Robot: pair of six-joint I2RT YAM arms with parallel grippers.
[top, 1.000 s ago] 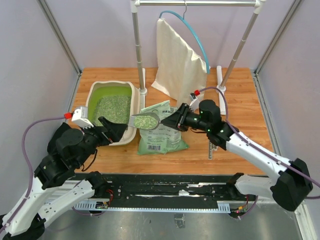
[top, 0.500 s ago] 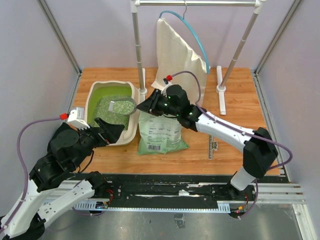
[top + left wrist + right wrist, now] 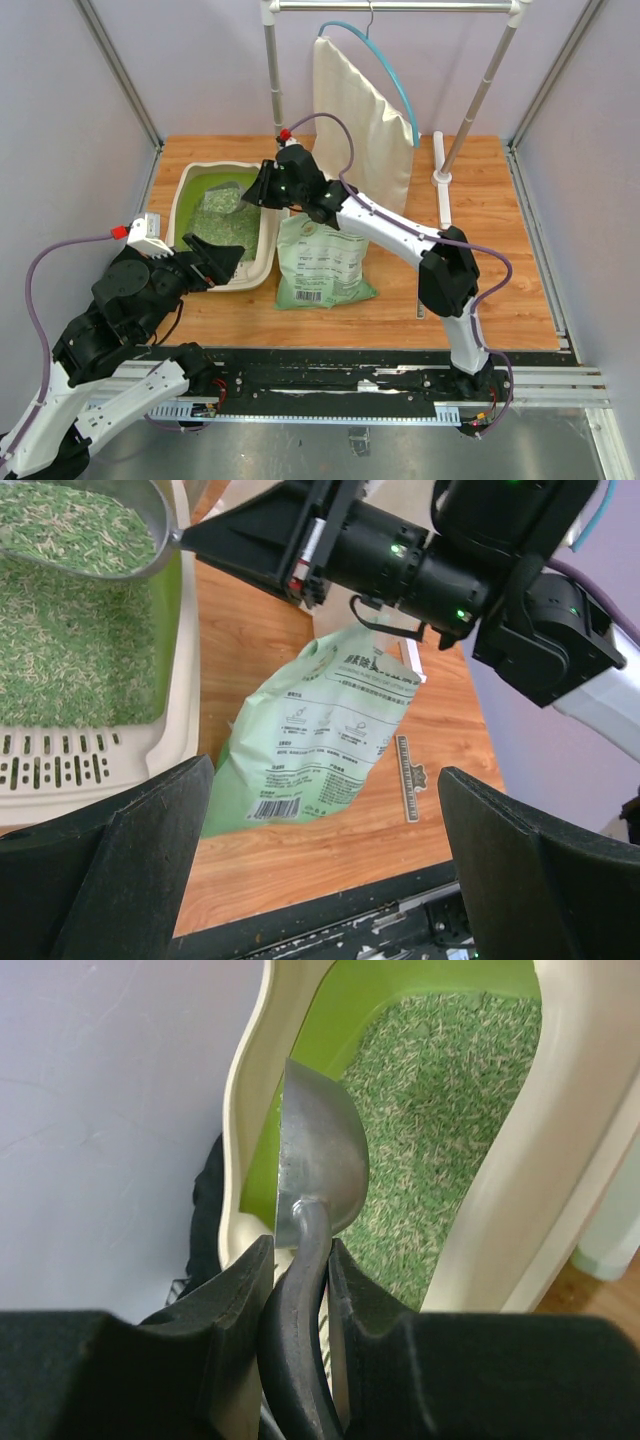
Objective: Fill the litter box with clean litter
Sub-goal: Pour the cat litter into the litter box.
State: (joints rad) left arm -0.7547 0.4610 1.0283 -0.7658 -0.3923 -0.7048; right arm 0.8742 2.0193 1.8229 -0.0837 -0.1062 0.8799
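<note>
The beige litter box (image 3: pixel 267 243) with a lime-green inside stands at the table's left and holds clean litter (image 3: pixel 232 232). My right gripper (image 3: pixel 262 190) is shut on the black handle of a grey metal scoop (image 3: pixel 226 197). It holds the scoop over the far half of the box, with litter in it. In the right wrist view the scoop (image 3: pixel 320 1160) hangs above the litter (image 3: pixel 440 1110). My left gripper (image 3: pixel 215 262) is open and empty by the box's near right corner. The left wrist view shows the box wall (image 3: pixel 185 680), the scoop (image 3: pixel 90 530) and the green bag (image 3: pixel 320 730).
The flat green printed bag (image 3: pixel 320 262) lies right of the box. A clothes rack (image 3: pixel 275 100) with a cream cloth bag (image 3: pixel 355 120) on a blue hanger stands behind. A small ruler (image 3: pixel 424 290) lies on the wood at the right.
My right arm has carried the loaded scoop left and farther back, from above the green bag to over the litter box. The left arm has barely moved.
</note>
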